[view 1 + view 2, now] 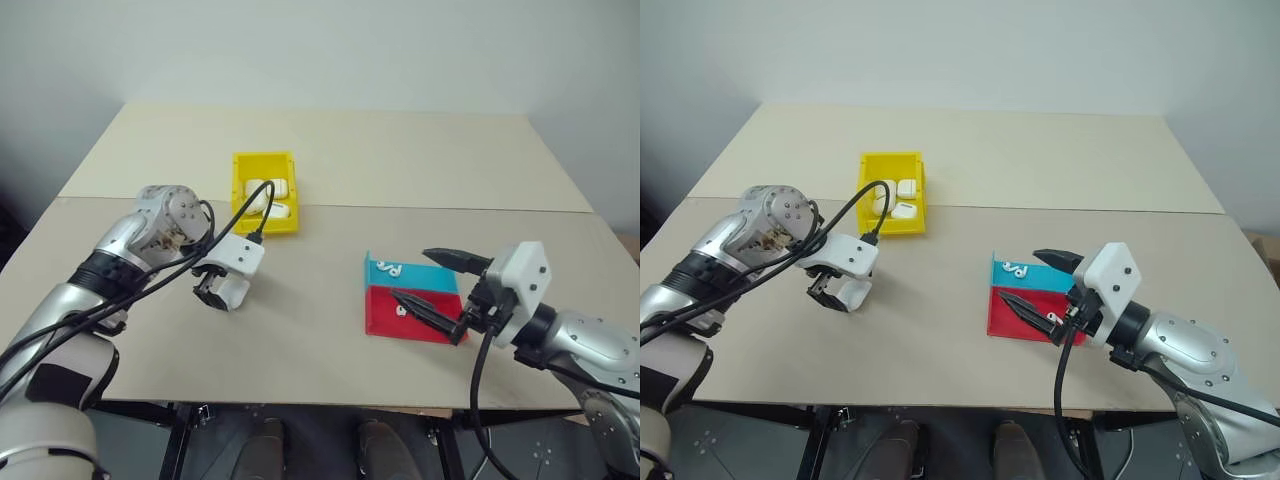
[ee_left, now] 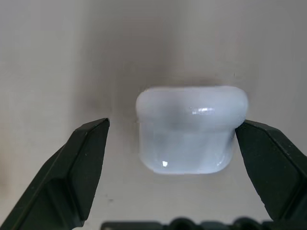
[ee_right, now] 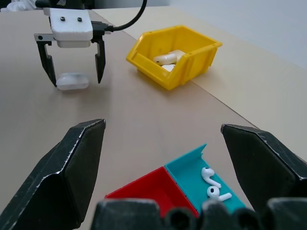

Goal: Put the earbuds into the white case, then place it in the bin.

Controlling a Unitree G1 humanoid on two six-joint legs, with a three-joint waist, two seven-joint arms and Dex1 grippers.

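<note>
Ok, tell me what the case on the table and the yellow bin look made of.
White case: likely glossy hard plastic, with bright highlights on its rounded shell. Yellow bin: apparently rigid moulded plastic, evenly coloured, with a soft sheen on straight upright walls.

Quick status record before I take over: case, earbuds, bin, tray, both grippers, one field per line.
white case: closed, lying on the table, between the left gripper's open fingers
earbuds: loose in the tray's teal and red compartments
bin: yellow, past the case, already holding white cases
tray: red and teal, near the right gripper
left gripper: open, pointing down astride the case
right gripper: open, held roughly level above the tray
</note>
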